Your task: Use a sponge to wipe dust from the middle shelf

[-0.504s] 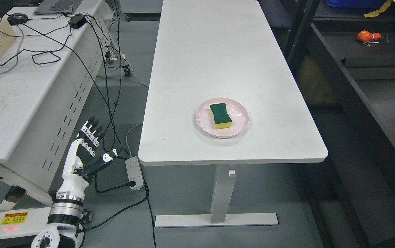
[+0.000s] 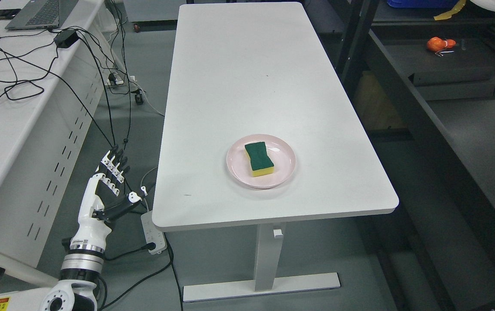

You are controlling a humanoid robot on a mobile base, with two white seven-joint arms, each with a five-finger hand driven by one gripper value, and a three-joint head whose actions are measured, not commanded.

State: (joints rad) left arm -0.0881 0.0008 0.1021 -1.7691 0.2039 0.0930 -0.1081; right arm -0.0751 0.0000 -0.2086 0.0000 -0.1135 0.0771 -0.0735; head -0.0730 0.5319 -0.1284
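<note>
Everything in the picture has slid a little to the left and down since half a second ago, so the camera has moved, not the things. A green and yellow sponge [image 2: 259, 159] lies flat on a pink plate [image 2: 283, 172], green side up. The plate sits on the white tabletop [image 2: 251, 77], near the front edge. Nothing touches the sponge.

The left hand [image 2: 108, 190] shows at the lower left, beside the tabletop and lower than it, over the floor. Its fingers [image 2: 115, 166] are spread apart and point up, and it holds nothing. It is well apart from the sponge. The right hand cannot be seen.

On the floor by the hand lies a white power strip [image 2: 153, 233] with black cables [image 2: 100, 86] running to it. At the far left is another white desk [image 2: 10, 116] with a laptop [image 2: 42, 13] on it. On the right is a dark shelf [image 2: 467, 125], and a small orange thing [image 2: 439, 43] lies on it further back.
</note>
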